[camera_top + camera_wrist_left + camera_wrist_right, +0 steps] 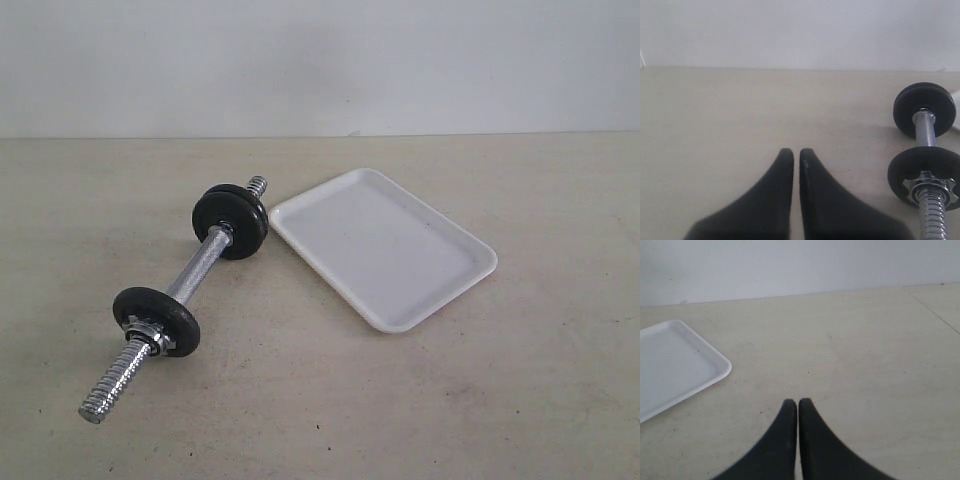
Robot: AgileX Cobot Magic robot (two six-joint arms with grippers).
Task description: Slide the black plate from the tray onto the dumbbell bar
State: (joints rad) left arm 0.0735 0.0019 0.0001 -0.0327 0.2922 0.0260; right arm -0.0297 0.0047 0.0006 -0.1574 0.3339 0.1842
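Observation:
The white tray (380, 245) lies right of centre with nothing in it; its corner also shows in the right wrist view (675, 365). The chrome dumbbell bar (195, 268) lies on the table to the left of the tray. A thick black plate (230, 221) sits on the bar near its far threaded end, close to the tray's corner. In the left wrist view this black plate (924, 107) stands beyond the knurled bar (925, 127). My left gripper (796, 152) is shut on nothing, over bare table beside the bar. My right gripper (798, 402) is shut and empty, off to the tray's side.
Nearer along the bar is a second black disc (157, 320) backed by a silver star nut (930, 185), with the threaded end (110, 390) sticking out past it. A pale wall stands behind the beige table. Neither arm shows in the exterior view.

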